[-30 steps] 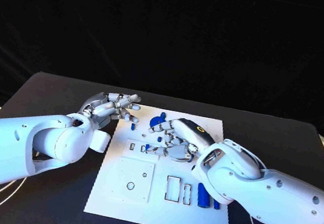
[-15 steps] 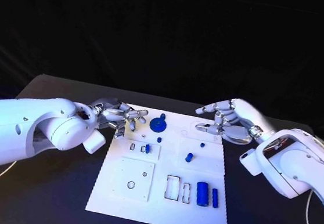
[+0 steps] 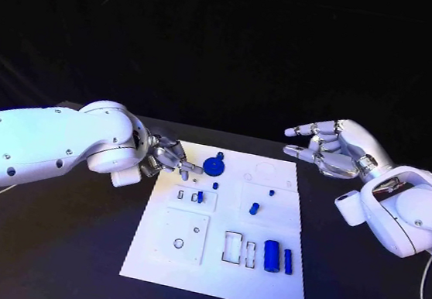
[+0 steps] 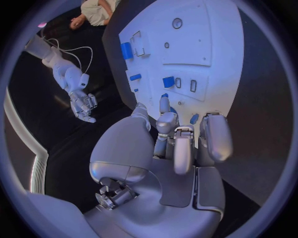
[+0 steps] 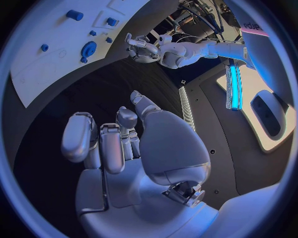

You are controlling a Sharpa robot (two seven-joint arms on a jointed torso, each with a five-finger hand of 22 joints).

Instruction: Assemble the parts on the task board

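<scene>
Hovering at the far left corner of the task board (image 3: 178,269), the left hand (image 3: 168,156) has its fingers loosely curled and apart, holding nothing; its fingertips (image 4: 164,100) hang just beside a small blue part (image 4: 168,82) near the board's left edge. On the white board, which lies mid-tabletop (image 3: 62,248), a round blue part (image 3: 213,166) sits at the far end, small blue parts (image 3: 253,208) lie mid-board, and two blue cylinders (image 3: 271,257) lie at the near right. Off the board's far right corner, the right hand (image 3: 329,149) is raised above the tabletop, fingers apart and empty.
</scene>
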